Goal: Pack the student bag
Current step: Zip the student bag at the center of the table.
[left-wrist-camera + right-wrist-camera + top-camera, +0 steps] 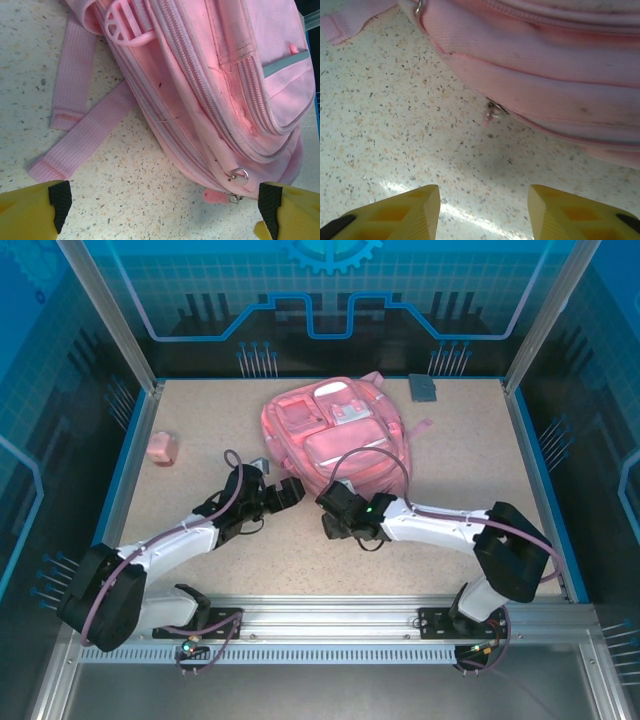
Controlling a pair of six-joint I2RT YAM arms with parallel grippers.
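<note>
The student bag (335,435), a soft pink backpack with pale zip trim, lies flat in the back middle of the table. Its near side fills the top of the left wrist view (220,85), where a pink zip pull (217,195) lies on the table. My left gripper (291,489) (162,212) sits at the bag's near-left edge, open wide, nothing between its yellow fingers (27,210). My right gripper (326,502) (484,210) is at the bag's near edge, open, a short way from a small zip pull (490,114) under the bag's side (545,75).
A small pink block (162,448) sits at the table's left side. A grey flat object (424,387) lies at the back right. Two pink straps (75,120) trail off the bag onto the table. Metal frame posts and blue walls ring the table.
</note>
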